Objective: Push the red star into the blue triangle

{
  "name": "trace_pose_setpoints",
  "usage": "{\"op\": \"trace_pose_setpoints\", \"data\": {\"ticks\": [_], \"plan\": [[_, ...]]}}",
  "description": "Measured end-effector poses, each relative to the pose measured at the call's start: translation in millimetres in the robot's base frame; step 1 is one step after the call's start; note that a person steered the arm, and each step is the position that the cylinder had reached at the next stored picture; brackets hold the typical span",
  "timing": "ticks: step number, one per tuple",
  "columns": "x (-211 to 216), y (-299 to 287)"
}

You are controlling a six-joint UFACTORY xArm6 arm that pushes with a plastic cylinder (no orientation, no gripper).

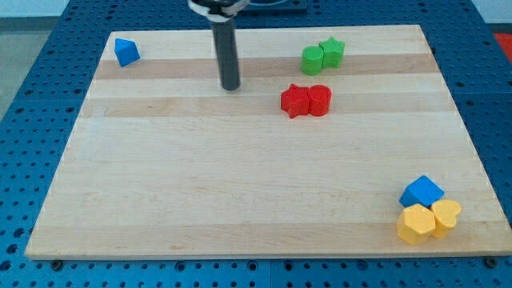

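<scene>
1. My tip [230, 86] rests on the wooden board [240, 200] in the upper middle of the frame. It is a plain rod with no pincer, so there is nothing to open or close, and it touches no block.

2. The red star [295, 101] lies right of centre in the upper half, to the right of my tip and slightly lower. A red cylinder [319, 100] touches its right side.

3. The blue triangle [126, 52] sits alone in the upper left corner of the board, well apart from everything else.

4. The relation that matters: my tip stands between the star and the triangle, on the star's left. The star has to travel left and a little upward, so in my judgement the tip is on the wrong side and should go round to the star's right.

5. The red cylinder occupies that right side, so a push there would likely drive both red blocks together, or the tip would need to slip in between them.

6. The green pair [322, 56] in the upper right and the blue and yellow cluster [428, 208] in the lower right lie clear of that path.
</scene>
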State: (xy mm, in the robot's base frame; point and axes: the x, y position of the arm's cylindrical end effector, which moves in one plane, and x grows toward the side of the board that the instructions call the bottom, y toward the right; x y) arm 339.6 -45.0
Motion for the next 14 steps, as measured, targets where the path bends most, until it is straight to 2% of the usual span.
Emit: {"op": "trace_pose_setpoints", "data": {"ticks": [3,4,6,10,14], "plan": [[0.1,122.2],[14.2,132.9],[25.5,112.7],[94.7,101.8],[90.0,26.1]]}}
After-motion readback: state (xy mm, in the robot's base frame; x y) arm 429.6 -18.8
